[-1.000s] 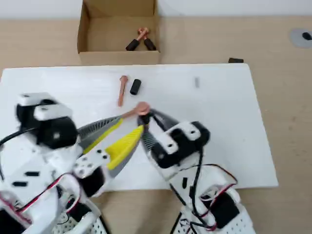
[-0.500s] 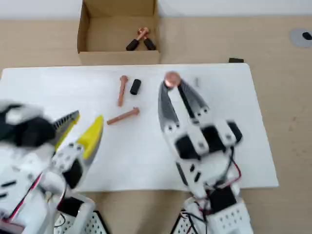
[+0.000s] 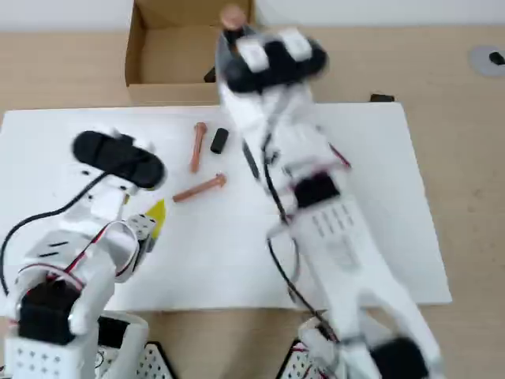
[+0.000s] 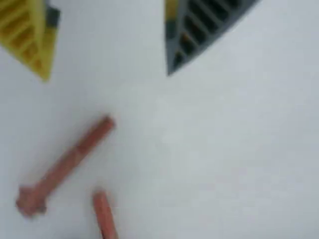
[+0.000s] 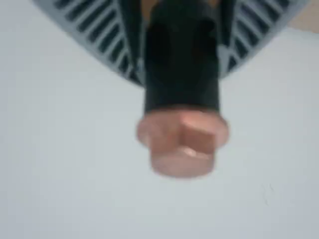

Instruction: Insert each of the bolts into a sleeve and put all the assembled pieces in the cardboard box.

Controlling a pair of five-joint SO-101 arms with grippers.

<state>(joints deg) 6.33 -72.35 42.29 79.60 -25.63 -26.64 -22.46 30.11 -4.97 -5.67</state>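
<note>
My right gripper (image 3: 233,33) hangs over the near right rim of the cardboard box (image 3: 158,55), shut on an assembled piece. In the right wrist view the black sleeve (image 5: 182,59) sits between the grey fingers (image 5: 94,35), with the copper bolt head (image 5: 182,142) sticking out. My left gripper (image 4: 107,72) stands open over the white mat, its yellow finger (image 3: 155,215) near the mat's left middle. Two loose copper bolts (image 3: 198,146) (image 3: 200,188) and one loose black sleeve (image 3: 219,140) lie on the mat. The left wrist view shows both bolts (image 4: 67,164) (image 4: 104,219) just beyond the fingertips.
A black sleeve end (image 3: 210,75) shows inside the box under the right arm. The white mat (image 3: 371,197) lies on the wooden table. A small black part (image 3: 381,98) sits at the mat's far right edge, and a grey disc (image 3: 488,60) lies at the far right.
My right gripper has carried the assembled piece from the mat's middle up to the box. My left gripper drew back to the left.
</note>
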